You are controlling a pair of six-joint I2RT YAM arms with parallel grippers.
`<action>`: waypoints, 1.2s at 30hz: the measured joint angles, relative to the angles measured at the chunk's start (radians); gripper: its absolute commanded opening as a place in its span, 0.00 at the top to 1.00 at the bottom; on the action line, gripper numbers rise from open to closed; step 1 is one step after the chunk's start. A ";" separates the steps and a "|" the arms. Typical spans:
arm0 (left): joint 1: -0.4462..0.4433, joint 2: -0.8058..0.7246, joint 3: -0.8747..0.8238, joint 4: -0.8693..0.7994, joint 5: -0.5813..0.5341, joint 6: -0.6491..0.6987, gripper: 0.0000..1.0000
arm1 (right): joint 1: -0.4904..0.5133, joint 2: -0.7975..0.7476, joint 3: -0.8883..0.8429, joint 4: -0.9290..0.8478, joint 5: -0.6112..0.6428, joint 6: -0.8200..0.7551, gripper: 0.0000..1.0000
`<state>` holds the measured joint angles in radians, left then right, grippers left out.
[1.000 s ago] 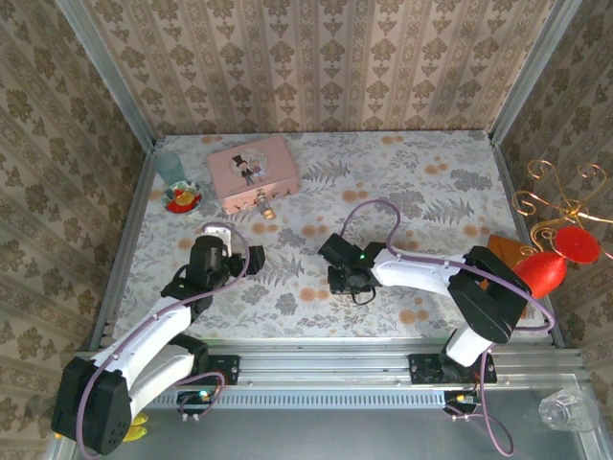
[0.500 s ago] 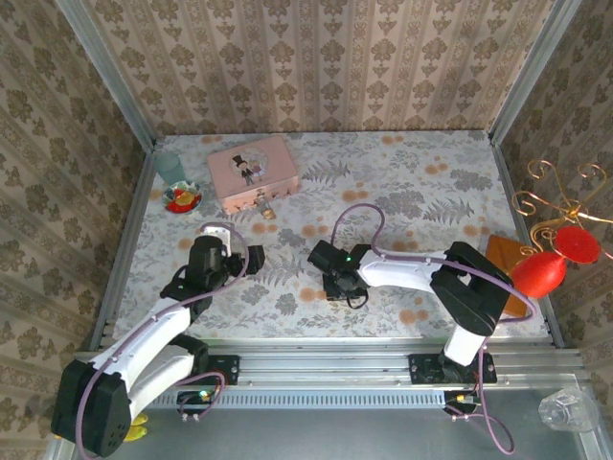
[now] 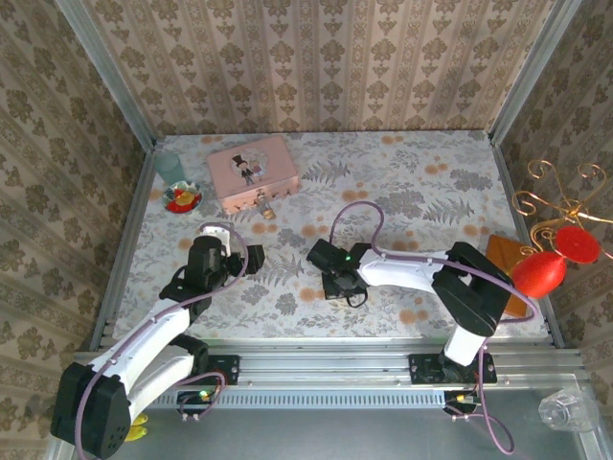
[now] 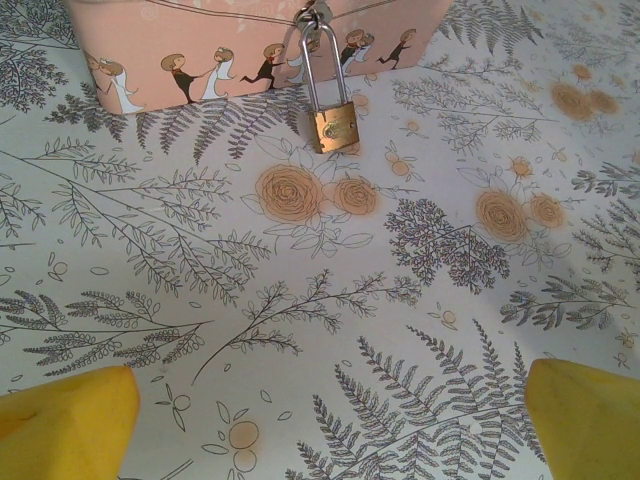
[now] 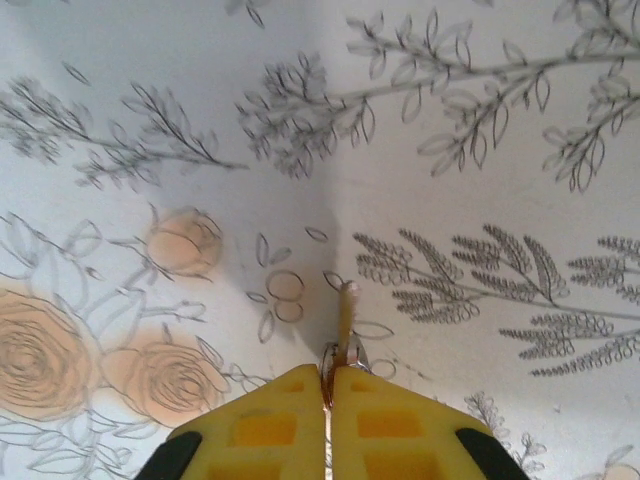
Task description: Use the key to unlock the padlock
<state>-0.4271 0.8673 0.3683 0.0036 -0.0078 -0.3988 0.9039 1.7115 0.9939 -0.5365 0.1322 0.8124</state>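
The small brass padlock (image 4: 333, 125) hangs by its thin silvery shackle from the front of the pink tin (image 4: 200, 40), and it lies on the flowered cloth. In the top view the padlock (image 3: 266, 207) sits just in front of the pink tin (image 3: 254, 171). My left gripper (image 4: 330, 430) is open and empty, with its yellow fingertips (image 4: 65, 425) wide apart, a short way before the padlock. My right gripper (image 5: 328, 378) is shut on the key (image 5: 346, 318), whose brass blade sticks out ahead over the cloth. In the top view the right gripper (image 3: 342, 287) is at mid-table.
A teal cup (image 3: 170, 166) and a small dish of red and yellow pieces (image 3: 182, 198) stand left of the tin. At the right edge are a gold wire stand with red shapes (image 3: 560, 249) and a brown pad (image 3: 506, 255). A clear glass (image 3: 565, 410) sits off the table.
The right arm shifted a little to the left, and its jaws closed on the key. The left arm stayed still and open.
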 measured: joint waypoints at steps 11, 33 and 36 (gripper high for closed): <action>0.000 0.000 0.000 0.000 0.000 0.000 0.00 | -0.001 -0.019 -0.037 0.071 0.008 -0.001 1.00; 0.000 0.017 0.000 0.009 0.014 0.002 0.00 | 0.000 -0.137 -0.096 0.166 -0.011 -0.057 1.00; -0.001 0.020 -0.011 0.056 0.059 0.010 0.00 | 0.000 -0.175 -0.097 0.194 -0.034 -0.103 1.00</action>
<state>-0.4278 0.8871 0.3573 0.0597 0.0509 -0.3889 0.9035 1.5364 0.8967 -0.3424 0.0978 0.7094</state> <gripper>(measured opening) 0.999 0.066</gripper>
